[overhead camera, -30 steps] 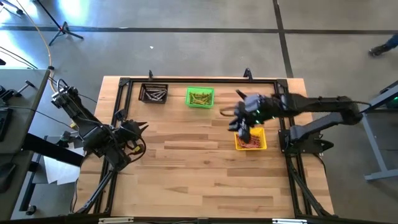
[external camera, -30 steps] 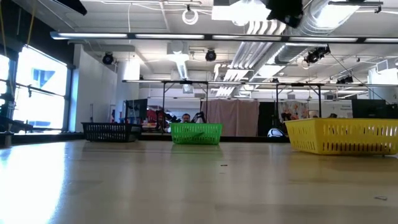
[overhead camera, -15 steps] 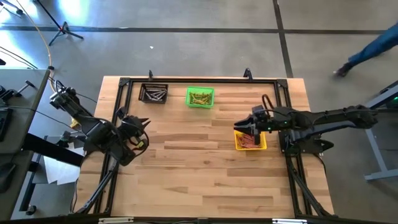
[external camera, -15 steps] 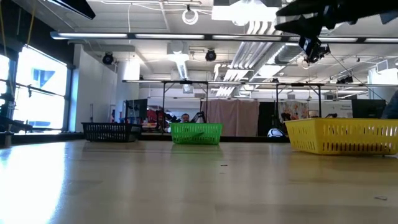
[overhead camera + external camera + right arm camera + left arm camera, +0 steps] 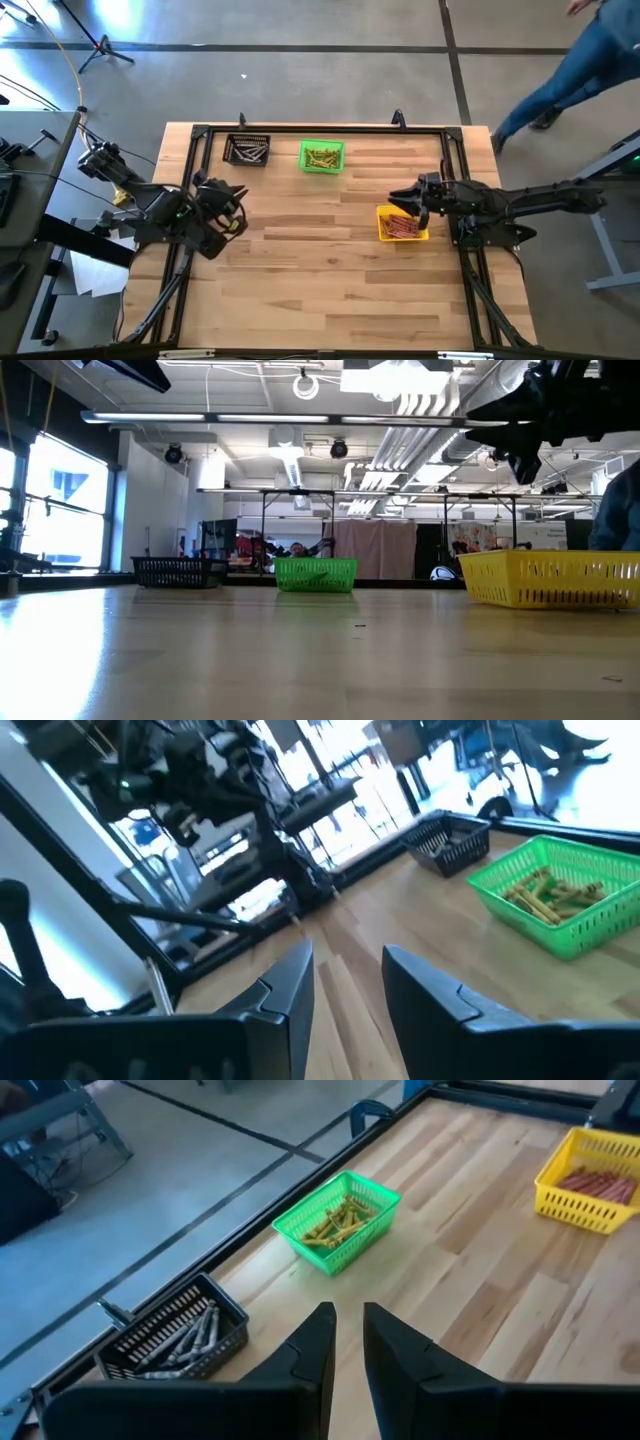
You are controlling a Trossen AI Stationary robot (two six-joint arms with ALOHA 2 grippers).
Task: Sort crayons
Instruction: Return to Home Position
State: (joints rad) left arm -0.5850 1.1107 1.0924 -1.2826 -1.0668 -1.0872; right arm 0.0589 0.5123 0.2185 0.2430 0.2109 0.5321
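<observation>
Three bins on the desk (image 5: 320, 260): grey crayons (image 5: 250, 153) in the black bin (image 5: 230, 150), yellow crayons (image 5: 322, 157) in the green bin (image 5: 303, 157), red crayons (image 5: 402, 226) in the yellow bin (image 5: 381, 228). Left end effector (image 5: 349, 1310) over the desk's left edge, fingers a narrow gap apart, holding nothing. Right end effector (image 5: 347, 952) above the yellow bin's far rim, fingers parted wider, also empty.

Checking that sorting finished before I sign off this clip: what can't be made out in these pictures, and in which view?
Low view: what lies in the black bin, green bin and yellow bin; their walls hide it.
High view: crayons too small to count; the right gripper covers the yellow bin's far rim; the person is cut off by the top edge.
</observation>
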